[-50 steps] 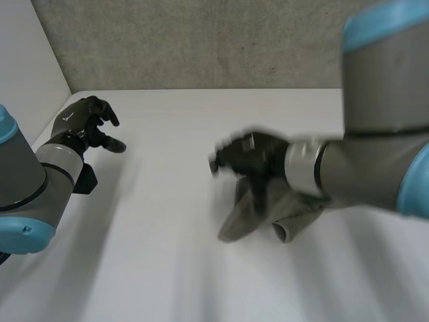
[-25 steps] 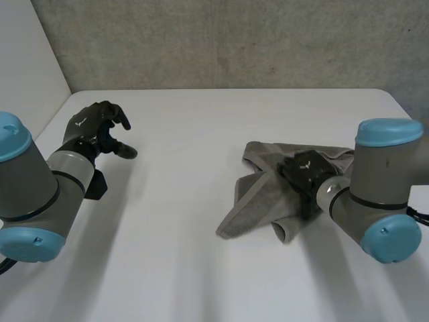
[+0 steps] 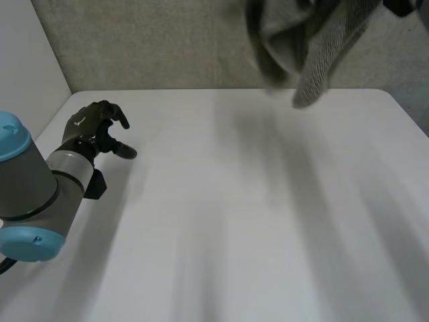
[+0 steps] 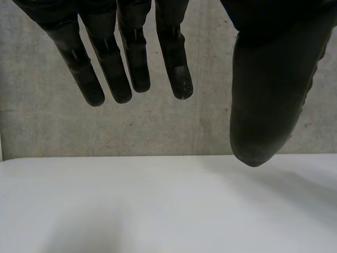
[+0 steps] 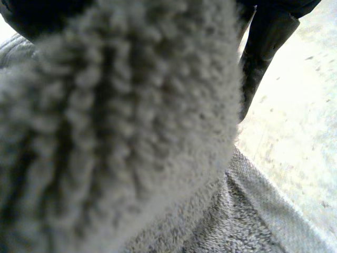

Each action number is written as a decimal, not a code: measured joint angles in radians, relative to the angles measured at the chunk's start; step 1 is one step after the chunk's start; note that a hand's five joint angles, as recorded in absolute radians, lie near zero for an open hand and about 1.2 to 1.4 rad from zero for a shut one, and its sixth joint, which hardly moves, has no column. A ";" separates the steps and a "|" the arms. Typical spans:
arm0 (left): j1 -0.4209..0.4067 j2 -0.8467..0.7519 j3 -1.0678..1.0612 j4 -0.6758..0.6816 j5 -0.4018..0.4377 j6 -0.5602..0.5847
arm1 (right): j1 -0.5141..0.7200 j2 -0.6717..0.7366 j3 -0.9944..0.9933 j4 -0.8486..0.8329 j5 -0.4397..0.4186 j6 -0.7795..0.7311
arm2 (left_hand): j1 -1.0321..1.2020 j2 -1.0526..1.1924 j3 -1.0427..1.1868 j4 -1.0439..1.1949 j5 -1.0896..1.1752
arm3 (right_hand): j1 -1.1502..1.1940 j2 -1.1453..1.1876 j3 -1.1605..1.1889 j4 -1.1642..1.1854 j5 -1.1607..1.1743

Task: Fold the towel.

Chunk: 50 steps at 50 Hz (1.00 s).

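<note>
The grey towel hangs bunched in the air, high above the far right part of the white table. In the right wrist view a thick wad of the towel is pressed into my right hand, whose dark fingers show beside and behind the cloth. My left hand hovers over the table's far left corner, well away from the towel. Its fingers are bent in a half-open curl with the thumb apart, and nothing is between them.
A grey concrete wall rises behind the table's far edge. A white panel stands at the left. The left arm lies along the table's left side.
The towel lay on the table under my right hand half a second ago; now it is lifted high off the table, bunched in that hand. The left hand has barely moved.
</note>
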 measured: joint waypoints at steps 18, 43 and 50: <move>0.035 0.096 0.040 0.017 -0.065 -0.004 | 0.046 0.273 0.425 0.435 -0.113 -0.511 | 0.000 -0.020 -0.018 -0.023 -0.023 | -0.750 -1.015 -1.058 -1.079 -1.071; -0.027 0.122 0.176 -0.124 0.030 0.021 | -0.060 -0.057 0.589 -0.044 0.062 0.043 | 0.000 -0.107 -0.108 -0.111 -0.113 | -0.761 -1.015 -1.060 -1.078 -1.071; -0.043 0.127 0.244 -0.285 0.033 0.080 | -0.060 -0.055 0.586 -0.053 0.118 0.067 | 0.000 -0.251 -0.249 -0.248 -0.257 | -0.761 -1.015 -1.060 -1.079 -1.071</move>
